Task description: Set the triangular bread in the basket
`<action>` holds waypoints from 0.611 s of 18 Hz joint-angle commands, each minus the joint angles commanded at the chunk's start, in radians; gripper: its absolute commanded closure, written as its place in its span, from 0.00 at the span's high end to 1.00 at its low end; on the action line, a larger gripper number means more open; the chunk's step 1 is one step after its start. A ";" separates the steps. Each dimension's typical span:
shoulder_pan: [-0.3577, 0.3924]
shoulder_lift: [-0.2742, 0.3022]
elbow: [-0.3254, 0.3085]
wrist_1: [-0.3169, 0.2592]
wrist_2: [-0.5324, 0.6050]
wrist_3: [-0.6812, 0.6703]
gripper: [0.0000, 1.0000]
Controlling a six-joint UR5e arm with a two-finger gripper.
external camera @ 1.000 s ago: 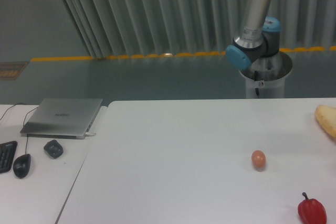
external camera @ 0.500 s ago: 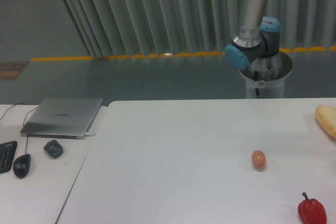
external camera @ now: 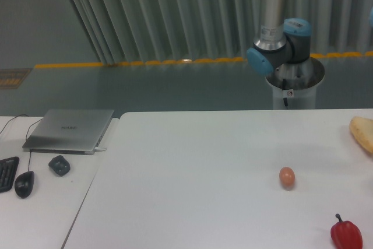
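Nearest the camera, the red bell pepper (external camera: 346,234) sits at the front right corner of the white bench (external camera: 198,185), with the small brown egg (external camera: 287,176) a little farther back and to its left; neither has shifted over the last second. On the adjoining side bench to the left lie a keyboard edge (external camera: 6,173), a mouse (external camera: 24,183), a small dark object (external camera: 59,165) and a closed laptop (external camera: 70,130), all unchanged. The triangular bread (external camera: 363,133) rests at the far right edge of the bench, partly cut off by the frame, well apart from the egg and untouched. Farthest back, the arm (external camera: 274,27) is the only thing that has moved: its upright link has swung slightly leftward and the blue-capped joint has turned with it. The tool is out of view, so its state cannot be told. No basket is visible. Judgement: the task is at its very start, the arm repositioning, with approach to the bread under way and grasp not yet begun.
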 joint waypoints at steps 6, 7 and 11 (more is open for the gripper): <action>-0.040 -0.034 0.000 0.002 0.003 -0.002 1.00; -0.038 -0.034 0.005 0.002 0.002 -0.002 1.00; -0.029 -0.060 0.003 0.000 0.008 0.006 1.00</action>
